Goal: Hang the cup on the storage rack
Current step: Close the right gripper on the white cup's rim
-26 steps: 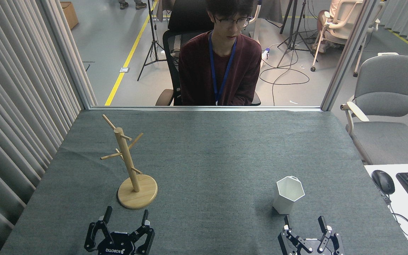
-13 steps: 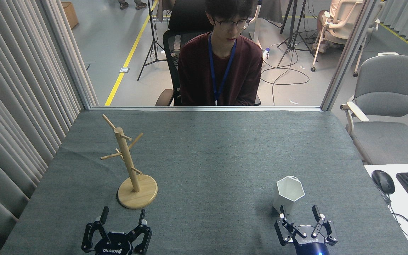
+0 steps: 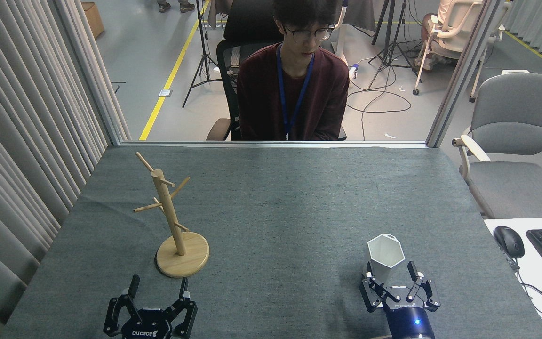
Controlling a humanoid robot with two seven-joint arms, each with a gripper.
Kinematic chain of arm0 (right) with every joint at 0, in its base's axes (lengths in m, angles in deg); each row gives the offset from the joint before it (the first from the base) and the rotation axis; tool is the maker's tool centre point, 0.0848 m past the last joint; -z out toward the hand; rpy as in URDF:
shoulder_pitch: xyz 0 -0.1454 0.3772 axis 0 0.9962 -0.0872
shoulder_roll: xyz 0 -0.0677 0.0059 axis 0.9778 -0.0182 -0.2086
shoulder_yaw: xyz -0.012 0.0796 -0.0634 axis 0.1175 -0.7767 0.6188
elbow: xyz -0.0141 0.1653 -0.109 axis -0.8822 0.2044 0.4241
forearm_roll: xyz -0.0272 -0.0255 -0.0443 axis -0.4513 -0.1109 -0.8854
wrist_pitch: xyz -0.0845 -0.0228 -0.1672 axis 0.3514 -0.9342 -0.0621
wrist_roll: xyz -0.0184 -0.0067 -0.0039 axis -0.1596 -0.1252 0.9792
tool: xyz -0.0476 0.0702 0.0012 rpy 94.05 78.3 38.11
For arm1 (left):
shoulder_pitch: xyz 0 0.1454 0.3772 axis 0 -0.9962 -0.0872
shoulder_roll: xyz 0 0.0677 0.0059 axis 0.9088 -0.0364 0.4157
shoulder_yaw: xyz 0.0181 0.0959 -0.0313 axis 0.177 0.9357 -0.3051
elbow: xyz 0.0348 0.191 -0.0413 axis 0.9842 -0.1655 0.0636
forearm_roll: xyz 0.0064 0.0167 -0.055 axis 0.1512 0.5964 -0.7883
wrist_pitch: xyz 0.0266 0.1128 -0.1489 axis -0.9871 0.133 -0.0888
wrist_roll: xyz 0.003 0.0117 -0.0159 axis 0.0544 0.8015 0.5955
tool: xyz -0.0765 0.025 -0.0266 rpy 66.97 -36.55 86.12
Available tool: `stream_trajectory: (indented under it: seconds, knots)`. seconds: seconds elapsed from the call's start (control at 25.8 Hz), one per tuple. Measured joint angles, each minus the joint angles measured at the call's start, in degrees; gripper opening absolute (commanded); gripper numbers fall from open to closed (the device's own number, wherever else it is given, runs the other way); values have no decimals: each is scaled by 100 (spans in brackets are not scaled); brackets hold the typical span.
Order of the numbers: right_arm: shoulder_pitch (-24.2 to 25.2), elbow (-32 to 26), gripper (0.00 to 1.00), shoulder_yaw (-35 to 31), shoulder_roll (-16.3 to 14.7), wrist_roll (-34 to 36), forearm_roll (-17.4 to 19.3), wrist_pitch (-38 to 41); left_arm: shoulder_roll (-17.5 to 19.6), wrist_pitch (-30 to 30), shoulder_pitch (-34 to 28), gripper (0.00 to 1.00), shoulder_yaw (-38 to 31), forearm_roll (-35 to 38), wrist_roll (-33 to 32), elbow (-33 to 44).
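From the head view, the cup (image 3: 385, 256) stands upright on the grey table (image 3: 280, 202) at about 4 o'clock from the table's middle, mouth up, with its small rim tab at the far edge. That upright stance leaves its tapering sides free to be pinched from either flank. Our right gripper (image 3: 391, 274) sits just at the cup's near side, at 6 o'clock of it, fingers spread, one to each flank of the lower body; we cannot tell whether either finger touches it yet. We judge this spread is kept so the cup can pass between the fingers before they close.

The rack (image 3: 172, 221) stands well apart at about 8 o'clock from the table's middle, pegs angled upward so a hung tab would not slide off. Our left gripper (image 3: 157, 292) hangs near the rack's base at its 6 o'clock, spread and holding nothing.

Against the frames before, the right gripper has moved forward toward 12 o'clock, from short of the cup to flanking it. The left has slipped slightly to the left. Cup and rack have not shifted.
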Motion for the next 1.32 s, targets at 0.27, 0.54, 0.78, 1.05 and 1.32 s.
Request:
stream_trajectory:
  seconds: [0.27,0.54,0.78,1.05,1.32]
  knots:
    - [-62,115,98,-3,-3,17,37,0,-1,18,6,100,-16,-4,2,-1]
    - [-258,322,98,6,9,27,41,0,-2,30,24,100,-52,-2,2,0]
    - [-396,473,98,21,27,29,24,0,0,32,33,100,-124,-2,2,4]
    - [-529,718,98,18,48,47,20,0,0,4,26,100,-183,-4,2,5]
    - [-655,938,65,26,69,122,2,-36,5,-6,10,100,-186,13,2,17]
